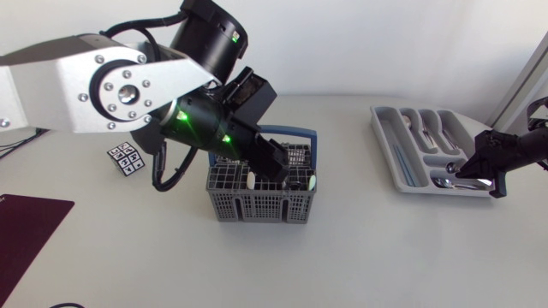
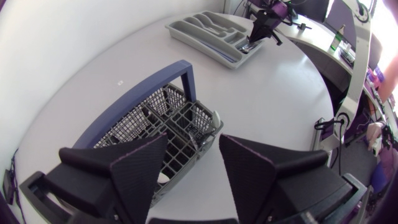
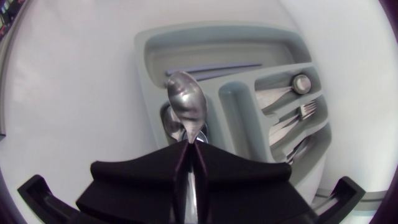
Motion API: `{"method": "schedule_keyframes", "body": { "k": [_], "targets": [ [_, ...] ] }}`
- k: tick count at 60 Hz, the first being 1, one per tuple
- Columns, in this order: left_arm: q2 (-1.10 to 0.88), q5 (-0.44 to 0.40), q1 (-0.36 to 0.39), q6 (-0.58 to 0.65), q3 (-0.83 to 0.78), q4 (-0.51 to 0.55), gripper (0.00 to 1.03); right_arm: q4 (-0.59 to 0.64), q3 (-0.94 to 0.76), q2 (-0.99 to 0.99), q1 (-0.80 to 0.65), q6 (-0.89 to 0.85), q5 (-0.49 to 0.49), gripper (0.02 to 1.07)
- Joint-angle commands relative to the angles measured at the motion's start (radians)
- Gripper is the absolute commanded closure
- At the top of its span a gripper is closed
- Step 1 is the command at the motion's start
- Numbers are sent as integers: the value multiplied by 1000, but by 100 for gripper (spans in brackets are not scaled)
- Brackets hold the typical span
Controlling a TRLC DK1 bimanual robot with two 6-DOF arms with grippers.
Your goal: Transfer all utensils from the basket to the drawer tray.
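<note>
Over the end pocket of the tray (image 1: 384,141), my right jaws are clamping a spoon (image 3: 186,102) by its handle; my left jaws are hanging open above the basket (image 1: 257,207). Another spoon (image 3: 169,121) seems to be lying beneath, so dropping from here is risking a bounce onto the counter (image 1: 368,248).

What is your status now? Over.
Left gripper open above basket, utensils inside. Right gripper shut on spoon, over drawer tray. No obstruction seen.
</note>
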State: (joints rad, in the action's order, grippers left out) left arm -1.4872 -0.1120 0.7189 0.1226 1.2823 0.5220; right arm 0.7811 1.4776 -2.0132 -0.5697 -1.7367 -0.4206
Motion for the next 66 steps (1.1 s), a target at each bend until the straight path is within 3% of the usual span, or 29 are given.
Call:
{"method": "schedule_keyframes", "body": {
  "k": [1,14,27,38,40,43,46,66],
  "targets": [
    [-25,-26,-16,-32,32,12,44,-3,52,-67,-1,-44,31,101],
    [-44,-68,-33,-41,31,26,44,-29,59,-110,18,-53,92,100],
    [-70,-98,-36,-46,32,35,44,-77,-30,-44,19,-26,94,68],
    [-91,-104,-30,-55,43,35,44,-105,-163,82,33,-4,62,54],
    [-96,-104,-29,-57,43,35,46,-106,-189,113,36,5,45,46],
    [-105,-104,-29,-60,48,35,47,-108,-231,159,45,11,25,23],
    [-116,-104,-29,-63,54,35,49,-109,-269,202,56,20,9,8],
    [-174,-103,-35,-69,83,33,61,-114,-491,505,142,167,-142,8]
  ]
}}
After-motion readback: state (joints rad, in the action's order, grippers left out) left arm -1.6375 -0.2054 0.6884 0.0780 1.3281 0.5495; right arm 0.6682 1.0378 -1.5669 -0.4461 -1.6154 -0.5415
